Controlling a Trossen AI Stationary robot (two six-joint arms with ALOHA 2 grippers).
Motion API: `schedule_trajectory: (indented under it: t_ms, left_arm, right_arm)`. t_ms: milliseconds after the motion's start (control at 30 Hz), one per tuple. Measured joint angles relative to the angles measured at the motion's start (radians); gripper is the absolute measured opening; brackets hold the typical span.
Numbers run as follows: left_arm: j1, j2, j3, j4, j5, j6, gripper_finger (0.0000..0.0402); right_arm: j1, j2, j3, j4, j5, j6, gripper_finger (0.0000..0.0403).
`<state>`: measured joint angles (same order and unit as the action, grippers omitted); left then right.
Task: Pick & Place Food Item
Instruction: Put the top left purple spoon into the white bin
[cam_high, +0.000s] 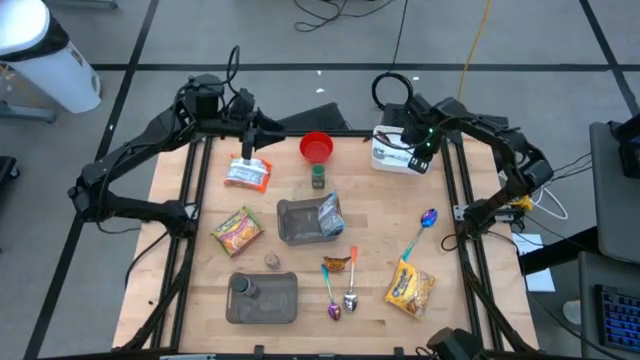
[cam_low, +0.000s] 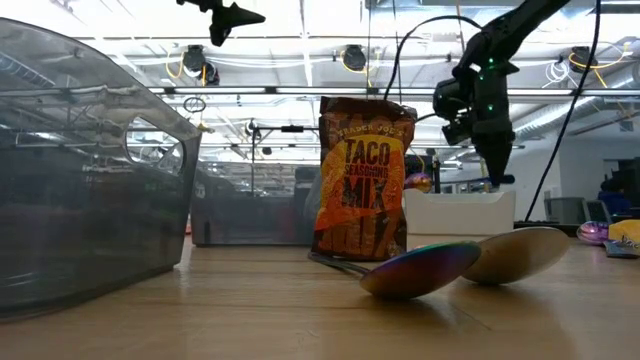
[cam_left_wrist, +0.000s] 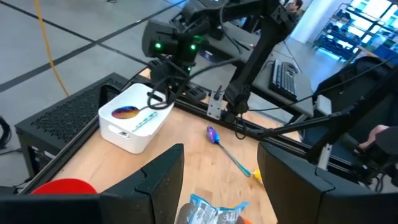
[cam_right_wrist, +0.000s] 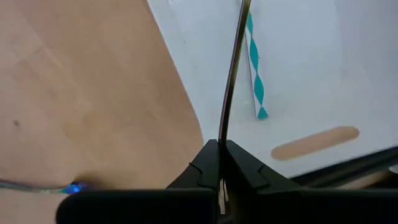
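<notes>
While your right tool (cam_right_wrist: 222, 186) is clamped on the spoon (cam_left_wrist: 144, 109) handle, its bowl above the white bin (cam_high: 396, 152) at the tabletop's (cam_high: 300, 255) far right, lower it straight. Release only once it rests on the bin floor. The left tool (cam_left_wrist: 221, 180) hangs open above the far-left packet (cam_high: 247, 174).

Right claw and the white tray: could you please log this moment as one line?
right claw: shut on spoon | position: over white tray | left claw: open, above snack packet
</notes>
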<state>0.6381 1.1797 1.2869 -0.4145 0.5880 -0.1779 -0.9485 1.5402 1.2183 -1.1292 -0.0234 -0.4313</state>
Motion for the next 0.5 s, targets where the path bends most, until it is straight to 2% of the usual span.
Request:
schedule_trajectory:
  t_ms: [267, 500]
  left_arm:
    - [0.000, 0.000, 0.000, 0.000, -0.012, -0.011, 0.0214]
    - [0.000, 0.000, 0.000, 0.000, -0.012, -0.031, 0.0214]
  right_arm:
    - [0.008, 0.000, -0.028, 0.115, 0.029, -0.018, 0.0000]
    - [0.008, 0.000, -0.028, 0.136, 0.050, -0.088, 0.0000]
